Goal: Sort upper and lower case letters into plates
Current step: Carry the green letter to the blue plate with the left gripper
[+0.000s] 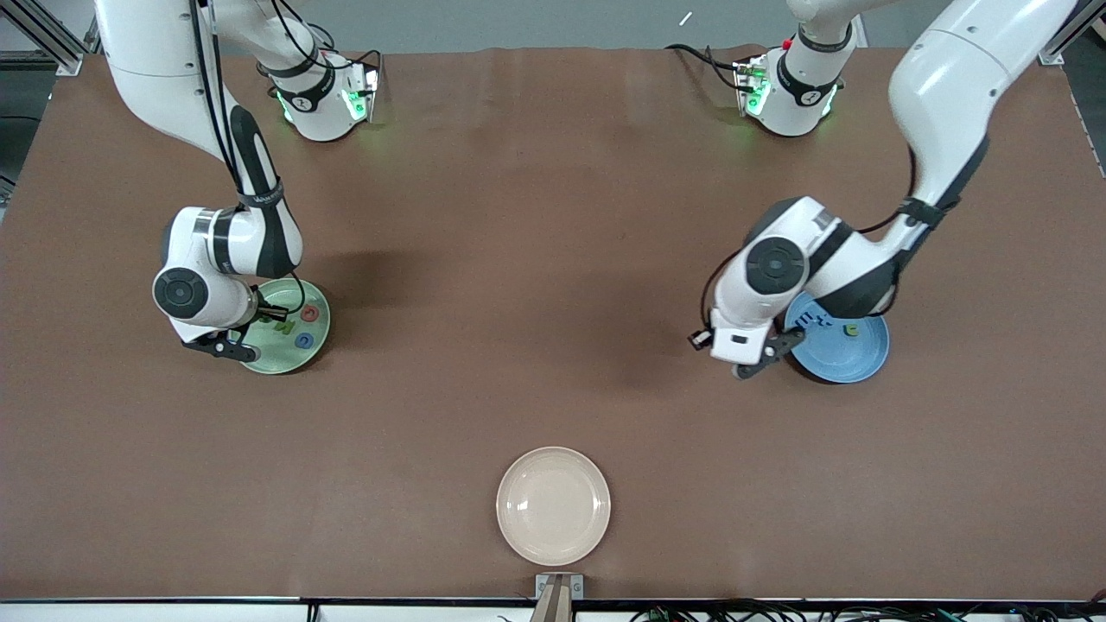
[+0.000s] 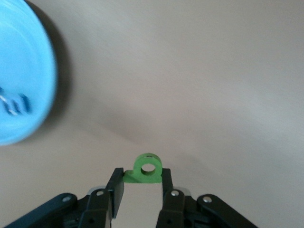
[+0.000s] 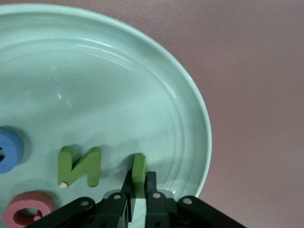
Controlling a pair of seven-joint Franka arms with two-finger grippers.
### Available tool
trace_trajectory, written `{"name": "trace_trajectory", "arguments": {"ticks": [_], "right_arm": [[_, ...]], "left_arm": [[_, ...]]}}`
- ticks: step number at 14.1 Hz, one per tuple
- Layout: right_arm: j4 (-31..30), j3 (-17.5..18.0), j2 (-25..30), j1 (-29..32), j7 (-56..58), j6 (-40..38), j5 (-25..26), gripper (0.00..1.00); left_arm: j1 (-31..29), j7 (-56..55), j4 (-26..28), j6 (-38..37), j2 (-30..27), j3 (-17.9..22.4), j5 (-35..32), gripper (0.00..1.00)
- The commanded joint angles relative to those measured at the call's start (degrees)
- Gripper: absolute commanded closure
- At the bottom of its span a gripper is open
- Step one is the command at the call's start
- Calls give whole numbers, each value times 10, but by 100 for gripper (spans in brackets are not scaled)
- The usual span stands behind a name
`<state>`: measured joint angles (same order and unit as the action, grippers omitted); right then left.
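Note:
My right gripper (image 1: 259, 331) (image 3: 138, 183) hangs low over the pale green plate (image 1: 289, 356) (image 3: 118, 85), shut on a thin green letter (image 3: 138, 171) that stands on edge just above the plate's floor. In that plate lie a green N (image 3: 80, 166), a blue round letter (image 3: 7, 149) and a red one (image 3: 28, 209). My left gripper (image 1: 765, 356) (image 2: 140, 178) is over bare table just beside the bright blue plate (image 1: 842, 363) (image 2: 19, 71), shut on a green letter with a round hole (image 2: 148, 168). Dark blue letters (image 1: 812, 320) and a green one (image 1: 853, 330) lie in the blue plate.
A cream-beige plate (image 1: 553, 505) with nothing on it sits near the table's front edge, midway between the two arms. Brown table (image 1: 518, 259) stretches between the two coloured plates.

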<state>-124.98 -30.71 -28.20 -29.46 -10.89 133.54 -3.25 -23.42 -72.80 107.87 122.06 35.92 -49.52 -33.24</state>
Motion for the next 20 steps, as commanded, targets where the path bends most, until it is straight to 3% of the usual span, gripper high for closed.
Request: {"name": "trace_trajectory", "arguments": {"ticks": [1, 3, 4, 5, 6, 7, 8, 11, 17, 20], "right_arm": [[3, 16, -4, 21, -1, 5, 0, 82], [4, 16, -4, 21, 0, 3, 0, 76], [5, 16, -4, 22, 0, 3, 0, 67], [6, 16, -4, 22, 0, 3, 0, 53], [10, 16, -4, 22, 1, 3, 0, 24], [17, 15, -4, 22, 3, 1, 0, 7], [24, 15, -5, 23, 12, -1, 0, 0], [50, 15, -5, 40, 50, -29, 1, 0], [176, 15, -3, 61, 75, -207, 0, 0], [224, 14, 19, 58, 75, -258, 1, 0]], "left_arm": [[-79, 83, 51, 0, -32, -22, -2, 91], [-129, 154, 68, 0, -35, -24, -10, 91], [-148, 178, 75, 0, -35, -24, -23, 91], [-165, 198, 80, 2, -36, -24, -37, 91], [-181, 221, 82, 5, -33, -24, -48, 91], [-195, 243, 82, 6, -31, -24, -52, 91], [-206, 267, 82, 6, -29, -23, -59, 91], [-234, 315, 82, 19, -9, -22, -79, 91], [-242, 335, 81, 48, 20, -17, -102, 91], [-241, 335, 81, 58, 29, -12, -107, 90]]}}
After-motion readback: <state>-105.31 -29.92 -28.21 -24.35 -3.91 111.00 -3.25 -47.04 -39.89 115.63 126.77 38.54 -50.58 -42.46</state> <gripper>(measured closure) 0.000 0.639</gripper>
